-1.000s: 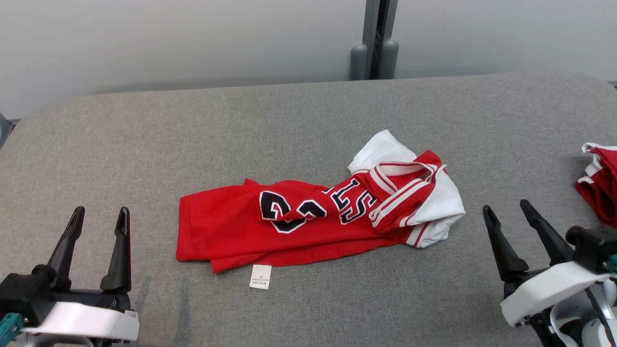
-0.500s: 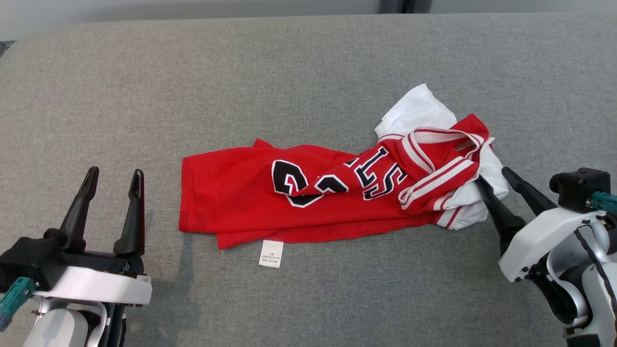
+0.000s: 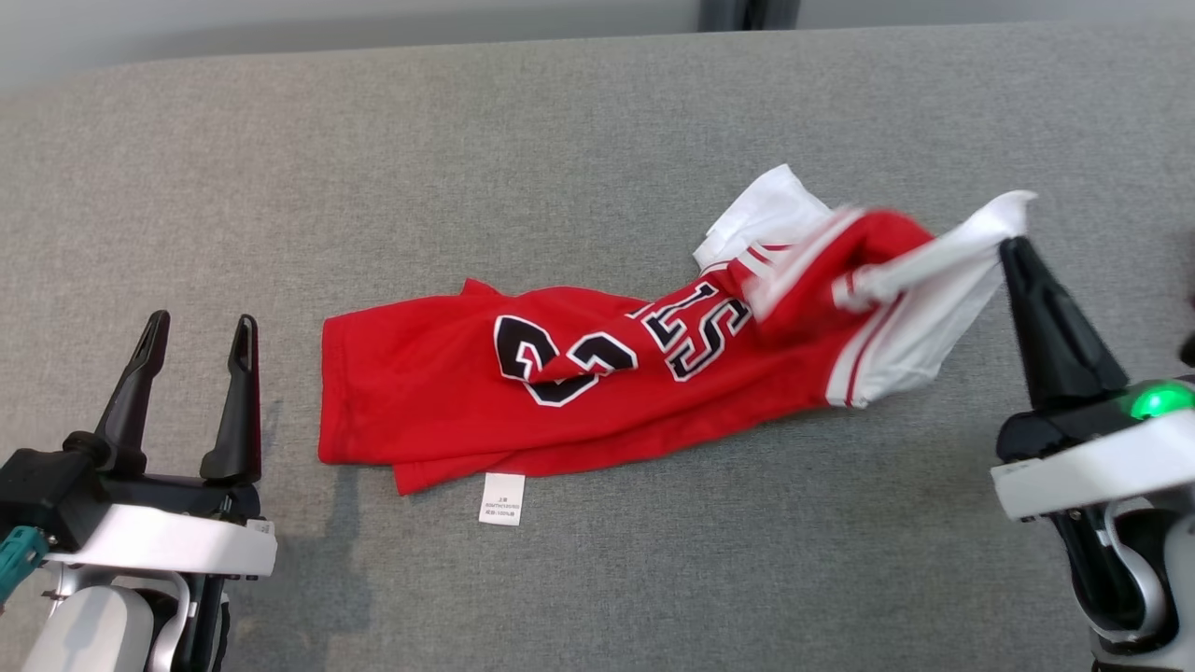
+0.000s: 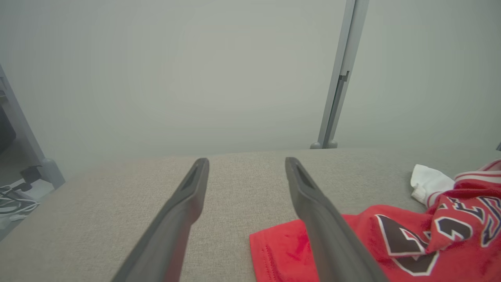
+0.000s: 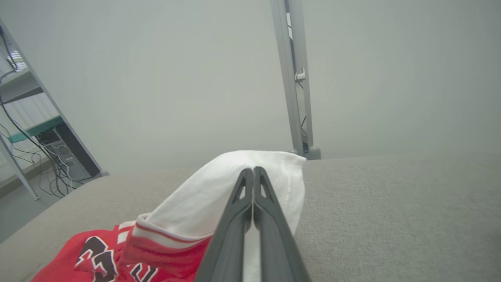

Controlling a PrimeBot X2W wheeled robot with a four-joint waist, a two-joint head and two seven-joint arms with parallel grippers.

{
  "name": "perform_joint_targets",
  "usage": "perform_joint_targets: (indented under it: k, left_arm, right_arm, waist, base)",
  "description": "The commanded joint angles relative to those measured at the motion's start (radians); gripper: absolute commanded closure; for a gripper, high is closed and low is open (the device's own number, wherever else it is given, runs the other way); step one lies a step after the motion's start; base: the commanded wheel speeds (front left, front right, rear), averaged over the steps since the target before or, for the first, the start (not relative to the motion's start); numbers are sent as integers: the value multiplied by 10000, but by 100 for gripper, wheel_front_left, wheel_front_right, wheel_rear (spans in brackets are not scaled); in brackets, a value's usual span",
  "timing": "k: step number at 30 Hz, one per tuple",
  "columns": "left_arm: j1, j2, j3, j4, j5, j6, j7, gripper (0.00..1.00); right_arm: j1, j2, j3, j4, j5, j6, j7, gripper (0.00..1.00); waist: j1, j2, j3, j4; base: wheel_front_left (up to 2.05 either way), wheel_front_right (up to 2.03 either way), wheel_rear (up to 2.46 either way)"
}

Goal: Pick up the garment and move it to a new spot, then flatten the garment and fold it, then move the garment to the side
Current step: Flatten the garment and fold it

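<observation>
While the right tool (image 3: 1012, 245) pinches its white end (image 3: 934, 313), the red garment (image 3: 420, 401) lies rumpled (left tool (image 3: 202, 320) spread).

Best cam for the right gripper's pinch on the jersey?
Right wrist view: right gripper shut on the white sleeve of the red-and-white jersey, close up. Head view: same pinch, blurred. Left wrist view: the jersey's red hem end.

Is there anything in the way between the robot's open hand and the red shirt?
No, nothing visible. Just bare grey cushion lies between the open left gripper and the red shirt. The right gripper is shut on the shirt's white sleeve.
</observation>
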Motion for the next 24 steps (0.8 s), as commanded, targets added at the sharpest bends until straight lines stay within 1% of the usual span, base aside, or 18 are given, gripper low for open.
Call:
perform_joint_targets:
  k: [1, 3, 4, 5, 7, 9, 10, 12, 13, 16, 18, 22, 23, 24]
  left_arm:
    - [-103, 18, 103, 9, 89, -82, -42, 0]
    - [-85, 3, 152, 1, 133, -122, -43, 0]
    - [-75, -11, 200, -16, 172, -158, -44, 0]
    - [-86, -18, 224, -28, 183, -186, -44, 0]
    - [-101, -25, 242, -37, 195, -190, -45, 0]
    - [-157, -48, 266, -56, 217, -244, -45, 0]
    - [-196, -66, 271, -64, 236, -276, -44, 0]
    - [-263, -111, 275, -45, 245, -339, -44, 0]
    - [-307, -136, 270, -27, 269, -366, -44, 0]
    - [-405, -239, 258, 60, 326, -491, -40, 0]
    - [-478, -283, 276, 109, 379, -552, -39, 0]
    - [-476, -354, 389, 183, 461, -635, -39, 0]
    - [-464, -363, 422, 196, 493, -663, -39, 0]
    - [-445, -360, 459, 209, 522, -684, -39, 0]
  right_arm:
    - [220, 163, -260, -549, -75, 1, -344, 100]
    - [408, 483, -405, -1089, -86, 2, -531, 100]
    - [626, 696, -558, -1588, -188, 1, -683, 100]
    - [786, 865, -677, -1747, -161, 1, -698, 100]
    - [937, 977, -828, -1851, -228, -1, -677, 100]
    - [1151, 1182, -1259, -1788, -313, 1, -616, 100]
    - [1251, 1239, -1490, -1607, -460, 1, -552, 100]
    - [1324, 1333, -1802, -1055, -355, 1, -480, 100]
    - [1375, 1343, -1969, -689, -517, 1, -462, 100]
    - [1323, 1354, -2328, 564, -285, 1, -545, 100]
    - [1214, 1354, -2455, 1419, -62, 1, -693, 100]
    - [936, 1350, -2477, 2714, 105, 1, -1060, 100]
    - [848, 1349, -2449, 2917, 89, 1, -1180, 72]
    - [782, 1349, -2427, 3041, 114, 1, -1296, 10]
  waist:
    - [0, -1, -96, -101]
    - [0, -1, -132, -146]
    - [0, -1, -132, -172]
    - [0, -1, -120, -178]
    - [0, -1, -101, -184]
    - [0, -1, -36, -186]
    - [0, -1, 11, -172]
    - [0, -1, 95, -147]
    - [0, -1, 136, -124]
    - [0, -1, 217, -72]
    - [0, -1, 236, -47]
    - [0, -1, 187, -87]
    - [0, -1, 162, -106]
    - [0, -1, 125, -132]
  base:
    - [0, 0, 0]
    - [0, 0, 0]
    - [0, 0, 0]
    - [0, 0, 0]
    - [0, 0, 0]
    - [0, 0, 0]
    - [0, 0, 0]
    - [0, 0, 0]
    - [0, 0, 0]
    - [0, 0, 0]
    - [0, 0, 0]
    - [0, 0, 0]
    - [0, 0, 0]
    - [0, 0, 0]
